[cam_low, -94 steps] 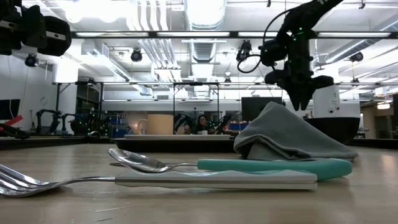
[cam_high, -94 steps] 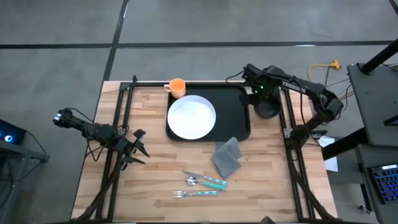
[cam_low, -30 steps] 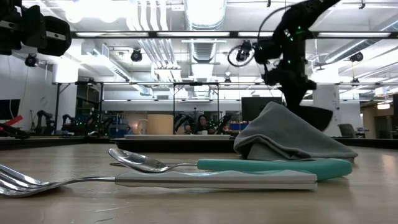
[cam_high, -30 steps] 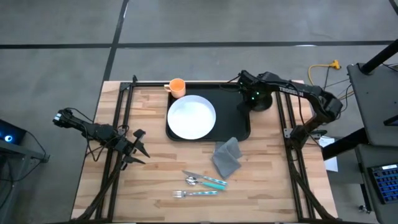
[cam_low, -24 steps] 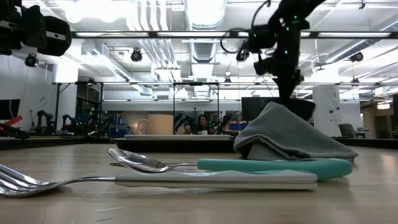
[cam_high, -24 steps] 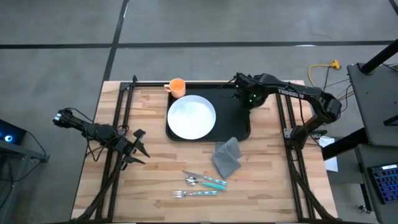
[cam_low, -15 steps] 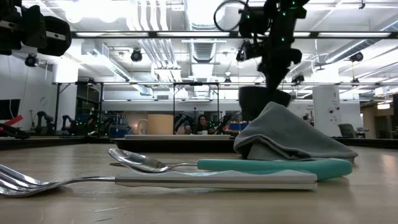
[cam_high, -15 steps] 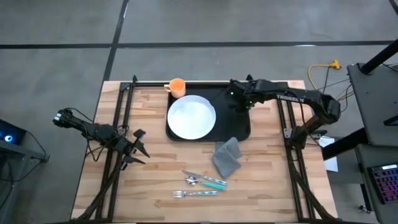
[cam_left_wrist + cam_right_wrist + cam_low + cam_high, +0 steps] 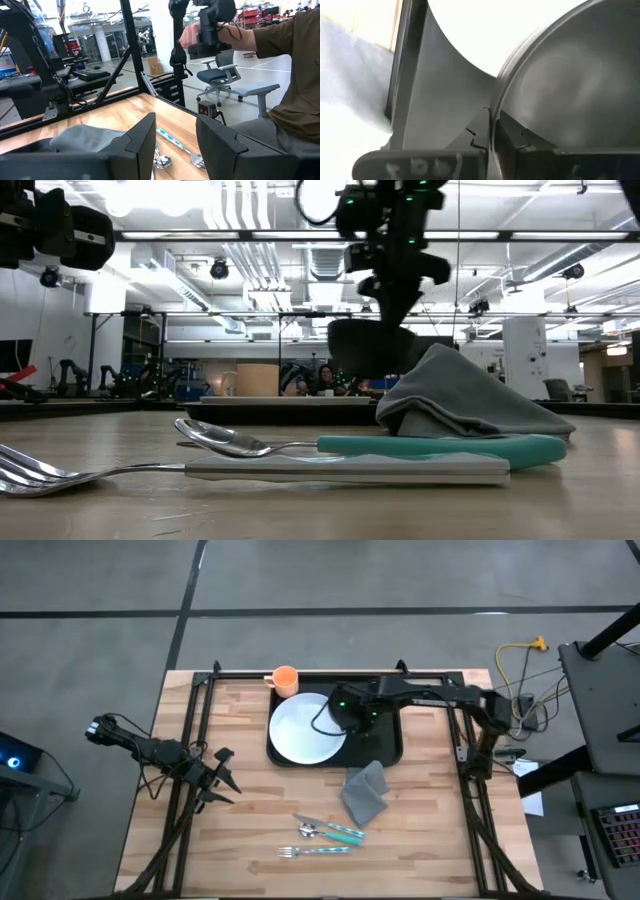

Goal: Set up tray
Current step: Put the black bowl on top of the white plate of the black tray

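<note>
**Black bowl held above the tray**

While the left gripper (image 9: 222, 778) waits partly open at the table's left, the tray (image 9: 385, 745), flat, black and low-rimmed, sits far-centre holding a white plate (image 9: 300, 730). Right gripper (image 9: 352, 712) pinches a black bowl's (image 9: 365, 346) rim above the plate's right edge.

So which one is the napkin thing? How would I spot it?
Find the black tray holding the white plate, near the table's far edge. Just off the tray's front right corner, on the bare wood, lies the grey cloth, crumpled into a soft heap. The spoon and fork nearer the front are shiny metal with teal and white handles; the cloth is the only soft, folded thing.
</note>
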### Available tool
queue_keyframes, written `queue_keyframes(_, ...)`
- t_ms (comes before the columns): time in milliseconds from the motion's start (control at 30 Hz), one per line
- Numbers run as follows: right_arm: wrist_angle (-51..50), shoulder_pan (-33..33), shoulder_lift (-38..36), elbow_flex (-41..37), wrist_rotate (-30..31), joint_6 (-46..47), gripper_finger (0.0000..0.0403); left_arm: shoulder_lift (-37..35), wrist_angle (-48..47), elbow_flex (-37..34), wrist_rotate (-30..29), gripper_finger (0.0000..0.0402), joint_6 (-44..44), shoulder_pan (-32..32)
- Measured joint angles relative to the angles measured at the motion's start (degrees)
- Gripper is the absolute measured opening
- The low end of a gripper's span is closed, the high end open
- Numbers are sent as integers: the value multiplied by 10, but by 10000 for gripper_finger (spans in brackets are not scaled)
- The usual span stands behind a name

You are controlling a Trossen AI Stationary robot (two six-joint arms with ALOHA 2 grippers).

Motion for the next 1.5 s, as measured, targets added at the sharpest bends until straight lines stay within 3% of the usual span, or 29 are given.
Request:
queue_keyframes(467,-101,10,199,262,6,-70,8,0,0,0,0,122,0,0)
queue_keyframes(833,-156,33,301,404,6,-102,8,0,-5,0,0,122,0,0)
queue_keyframes(1000,-164,47,326,438,5,-113,8,0,-5,0,0,122,0,0)
queue_keyframes(1500,-164,58,331,437,5,-104,8,0,-7,0,0,122,0,0)
